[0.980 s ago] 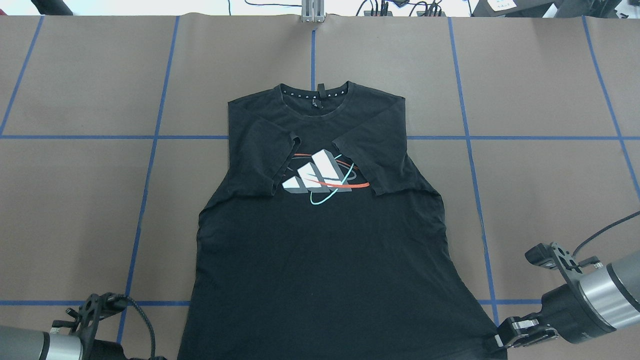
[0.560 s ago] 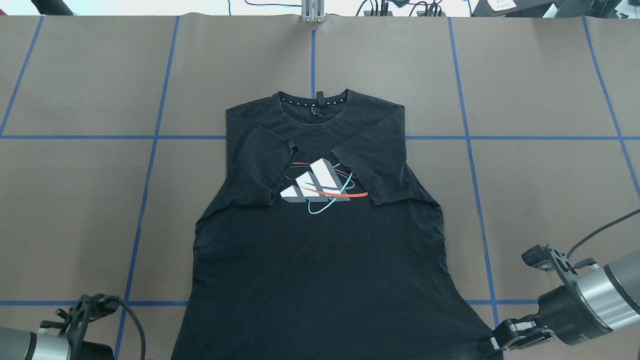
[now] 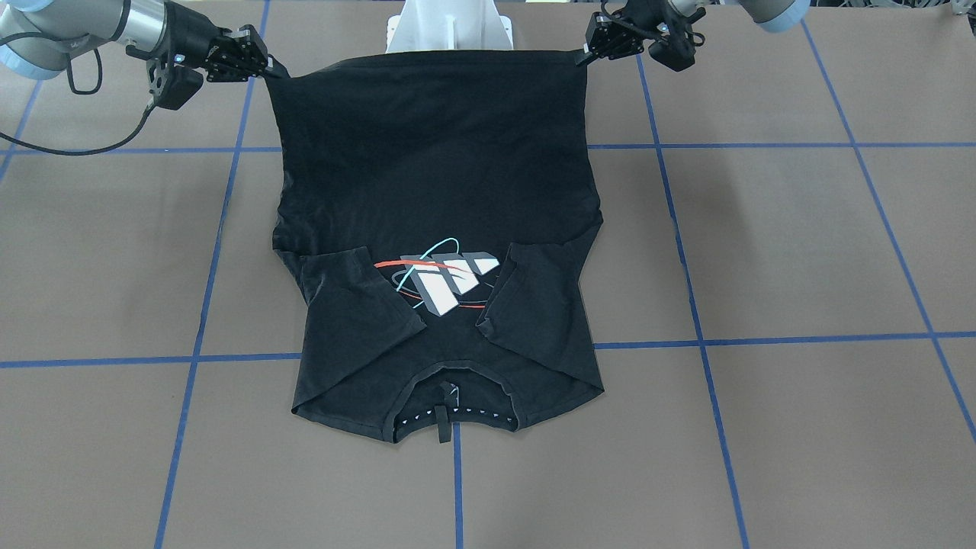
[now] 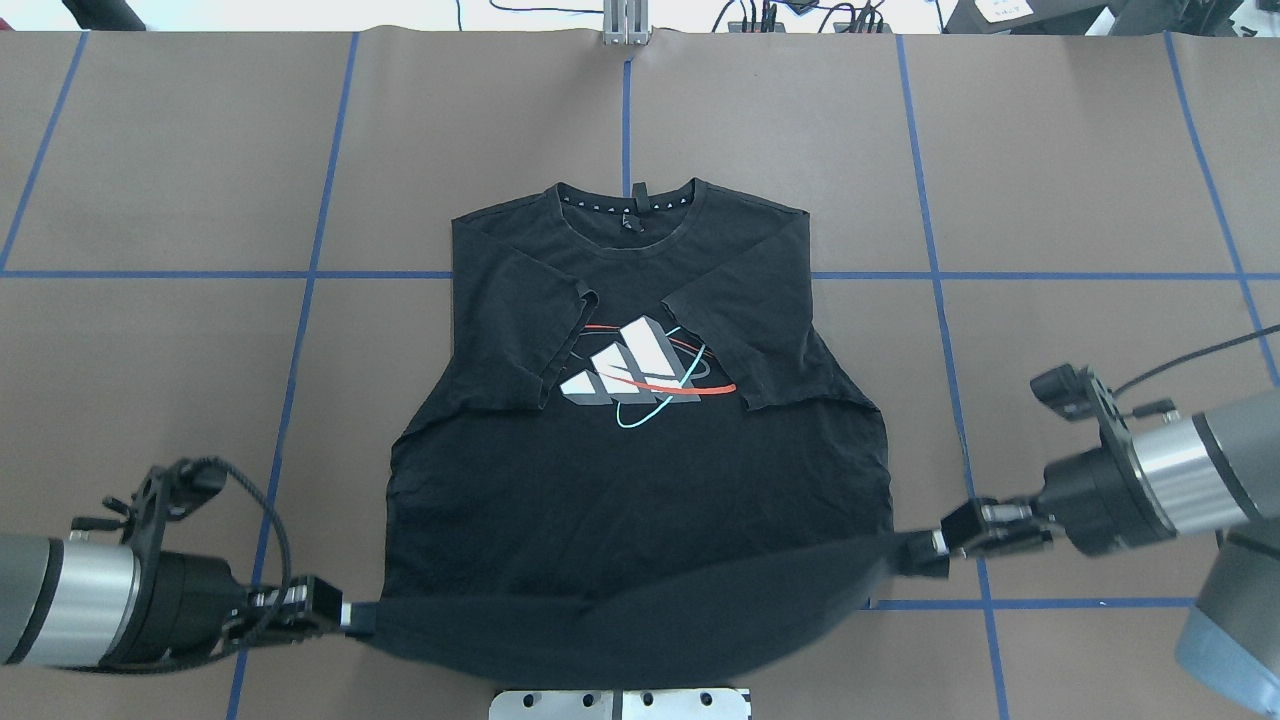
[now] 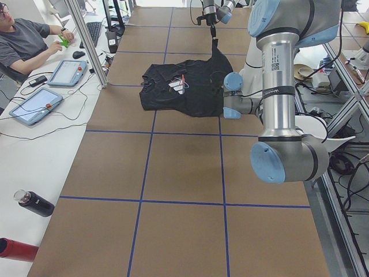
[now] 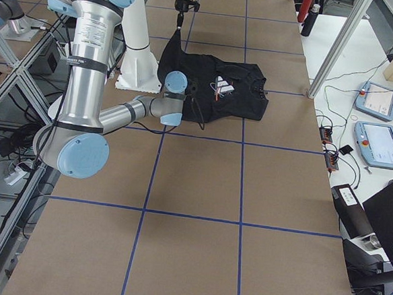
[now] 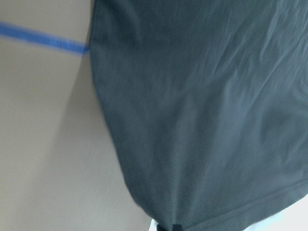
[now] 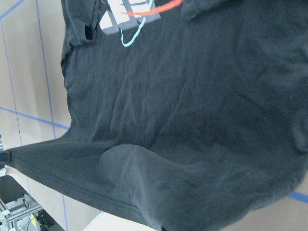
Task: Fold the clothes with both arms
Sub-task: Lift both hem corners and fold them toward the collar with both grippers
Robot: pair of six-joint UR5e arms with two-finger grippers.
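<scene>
The black T-shirt [image 4: 640, 470] lies face up, collar at the far side, both sleeves folded in beside the white, red and teal logo [image 4: 640, 372]. Its hem is raised off the table and stretched between the two arms. My left gripper [image 4: 352, 614] is shut on the hem's left corner, and my right gripper [image 4: 925, 553] on the right corner. Facing the robot, the shirt [image 3: 435, 175] hangs from the right gripper [image 3: 268, 71] and the left gripper [image 3: 583, 55]. Black cloth [image 7: 202, 110] fills the left wrist view.
Blue tape lines [image 4: 300, 330] divide the brown table top into squares. The white pedestal base [image 3: 448, 27] stands just behind the lifted hem. A seated person [image 5: 23, 43], tablets [image 5: 68, 72] and a dark bottle [image 5: 34, 203] are on the side bench beyond the table.
Both grippers have risen and moved forward from the near table edge, lifting the hem with them. Before that, the whole shirt slid slightly toward the robot.
</scene>
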